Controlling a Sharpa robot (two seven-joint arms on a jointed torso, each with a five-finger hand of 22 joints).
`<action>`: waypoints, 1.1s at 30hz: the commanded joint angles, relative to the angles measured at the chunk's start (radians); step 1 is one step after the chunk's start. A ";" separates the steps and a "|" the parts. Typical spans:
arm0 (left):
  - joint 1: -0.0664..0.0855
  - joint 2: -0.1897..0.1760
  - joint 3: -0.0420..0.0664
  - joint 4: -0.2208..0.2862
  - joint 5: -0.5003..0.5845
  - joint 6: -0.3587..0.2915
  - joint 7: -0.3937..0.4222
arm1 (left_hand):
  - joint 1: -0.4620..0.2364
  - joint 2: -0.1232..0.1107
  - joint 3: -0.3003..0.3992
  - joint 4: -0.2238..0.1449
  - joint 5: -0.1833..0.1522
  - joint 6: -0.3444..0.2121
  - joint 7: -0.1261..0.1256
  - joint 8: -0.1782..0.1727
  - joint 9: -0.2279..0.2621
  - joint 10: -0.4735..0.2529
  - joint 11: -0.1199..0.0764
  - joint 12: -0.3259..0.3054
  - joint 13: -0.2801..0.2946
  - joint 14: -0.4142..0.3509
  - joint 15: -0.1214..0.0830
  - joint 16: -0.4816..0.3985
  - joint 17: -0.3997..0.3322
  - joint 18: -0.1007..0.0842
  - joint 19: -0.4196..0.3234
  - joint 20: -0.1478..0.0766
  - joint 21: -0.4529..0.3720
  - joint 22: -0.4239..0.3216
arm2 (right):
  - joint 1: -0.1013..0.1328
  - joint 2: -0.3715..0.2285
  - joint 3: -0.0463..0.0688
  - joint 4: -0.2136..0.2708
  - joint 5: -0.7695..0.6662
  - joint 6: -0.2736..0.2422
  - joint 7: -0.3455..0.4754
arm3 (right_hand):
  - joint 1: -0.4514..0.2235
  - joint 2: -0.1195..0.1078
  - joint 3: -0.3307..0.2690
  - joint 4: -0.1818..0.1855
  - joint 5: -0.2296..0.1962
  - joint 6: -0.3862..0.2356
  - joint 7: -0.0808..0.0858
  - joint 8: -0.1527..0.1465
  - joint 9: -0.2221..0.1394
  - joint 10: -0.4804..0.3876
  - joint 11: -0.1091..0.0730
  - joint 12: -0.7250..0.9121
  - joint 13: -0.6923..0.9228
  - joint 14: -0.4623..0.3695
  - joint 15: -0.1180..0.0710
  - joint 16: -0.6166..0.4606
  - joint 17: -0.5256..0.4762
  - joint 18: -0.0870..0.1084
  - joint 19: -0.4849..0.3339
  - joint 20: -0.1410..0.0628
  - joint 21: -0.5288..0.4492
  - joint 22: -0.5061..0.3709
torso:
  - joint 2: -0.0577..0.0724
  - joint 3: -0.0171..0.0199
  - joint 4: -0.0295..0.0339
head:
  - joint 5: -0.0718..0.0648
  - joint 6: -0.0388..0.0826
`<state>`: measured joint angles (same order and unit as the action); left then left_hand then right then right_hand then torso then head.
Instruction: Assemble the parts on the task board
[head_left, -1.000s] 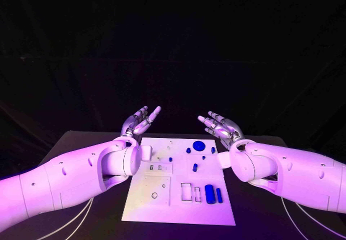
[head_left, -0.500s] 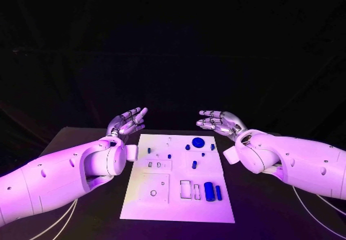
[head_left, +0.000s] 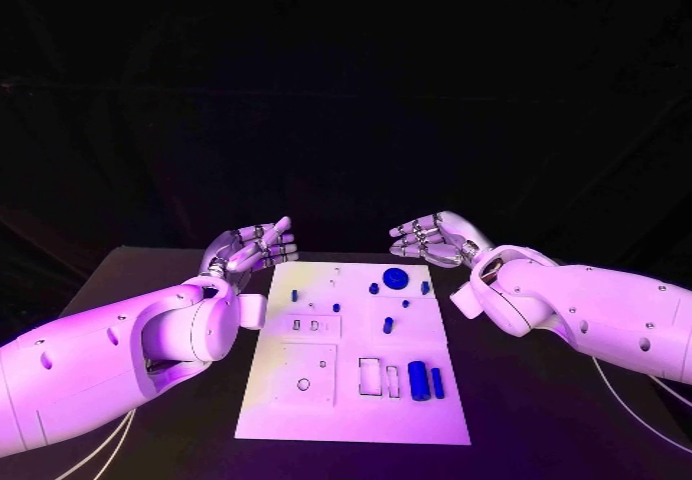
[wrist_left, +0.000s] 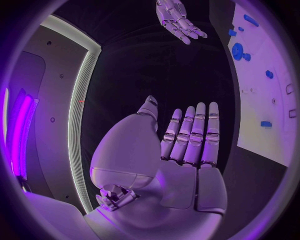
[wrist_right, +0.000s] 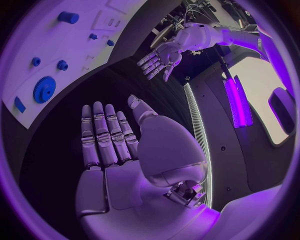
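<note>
Both robot hands hover empty above the far end of the task board (head_left: 353, 350), which lies in the lower middle of the head view on the dark counter (head_left: 534, 420). The left robot hand (head_left: 248, 248) sits at centre left with its fingers apart and straight, thumb up, holding nothing; the right robot hand (head_left: 433, 238) at centre right is likewise empty, fingers apart and a little curled. The parts are scattered across the board: a round blue gear (head_left: 395, 275) near its upper edge, several small blue pegs (head_left: 387, 324) around the middle, and a taller blue cylinder (head_left: 418, 381) with a thin blue bar just beside it toward the lower right. The main risk, as a judgement, is crowding: these two pieces stand so close that fingers reaching for one could knock the other over or sweep it off the board. The small pegs (hard to make out clearly) would likely slip from a loose pinch. Because both hands start close together, reaching for the middle at once could make them collide.
</note>
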<state>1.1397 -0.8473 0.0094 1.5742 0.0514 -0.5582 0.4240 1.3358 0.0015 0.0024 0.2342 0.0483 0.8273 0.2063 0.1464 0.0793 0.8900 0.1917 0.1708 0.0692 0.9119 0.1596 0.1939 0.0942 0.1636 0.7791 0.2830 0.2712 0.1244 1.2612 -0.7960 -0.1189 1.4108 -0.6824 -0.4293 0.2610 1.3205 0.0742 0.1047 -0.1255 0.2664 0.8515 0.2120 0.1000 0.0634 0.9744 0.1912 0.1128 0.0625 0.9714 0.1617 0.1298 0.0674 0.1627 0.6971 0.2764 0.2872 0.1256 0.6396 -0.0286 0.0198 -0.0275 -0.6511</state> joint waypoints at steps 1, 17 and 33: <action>0.003 -0.014 0.001 0.030 0.005 0.054 0.011 | 0.027 0.009 -0.024 -0.022 0.003 0.085 0.017 0.006 -0.005 0.089 -0.014 0.002 -0.002 0.086 -0.018 0.001 0.004 0.022 0.059 -0.008 0.025 0.002 | 0.012 0.003 0.001 -0.006 -0.212 0.016 -0.074 | 0.015 -0.022 0.064 -0.050 -0.005 0.127 0.003 -0.004 0.003 0.135 -0.042 -0.025 0.001 0.169 -0.047 0.009 0.011 0.023 0.139 -0.042 0.053 0.009 | 0.027 -0.0033 0.0094 | -0.007 0.000; 0.034 -0.074 0.009 0.168 0.005 0.094 -0.001 | 0.068 0.000 -0.042 -0.065 0.003 0.103 0.010 -0.012 -0.012 0.111 -0.022 -0.022 -0.003 0.139 -0.029 -0.012 0.016 0.021 0.101 -0.025 0.042 0.001 | 0.046 0.030 0.005 -0.015 -0.779 0.068 -0.290 | -0.023 -0.096 0.094 -0.080 -0.027 0.215 -0.048 -0.014 0.009 0.267 -0.099 -0.043 0.015 0.488 -0.144 0.116 0.123 0.023 0.379 -0.143 0.197 0.070 | 0.102 -0.0178 0.0360 | -0.036 0.026; 0.059 -0.095 0.015 0.219 0.005 0.107 -0.012 | 0.071 0.001 -0.043 -0.069 0.003 0.103 0.011 -0.014 -0.012 0.111 -0.021 -0.025 -0.003 0.140 -0.029 -0.016 0.016 0.022 0.105 -0.026 0.044 0.001 | 0.046 0.065 0.006 -0.032 -0.922 0.142 -0.393 | -0.044 -0.142 0.074 0.004 0.038 0.209 -0.059 -0.031 0.010 0.174 -0.103 -0.037 0.060 0.537 -0.165 1.041 0.986 -0.014 0.633 -0.188 0.498 0.364 | 0.135 -0.0203 0.0474 | -0.049 0.043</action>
<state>1.1963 -0.9426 0.0232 1.7886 0.0539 -0.4790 0.4130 1.3974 0.0026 -0.0402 0.1697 0.0483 0.9243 0.2181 0.1373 0.0680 0.9952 0.1713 0.1505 0.0671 1.0442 0.1303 0.1844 0.1093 0.1797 0.8778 0.2553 0.3105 0.1266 1.3070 -0.7325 -0.1134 1.3804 -1.5352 -0.3217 -0.0850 1.2807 -0.0599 0.1771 -0.1262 0.2983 1.0691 0.1525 0.0708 0.0731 1.1563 0.0869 0.0772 0.1202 1.4664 -0.0076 1.1360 1.0174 0.1609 1.3245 0.0887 0.7431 0.4425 0.7697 -0.0489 0.0645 -0.0753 -0.6095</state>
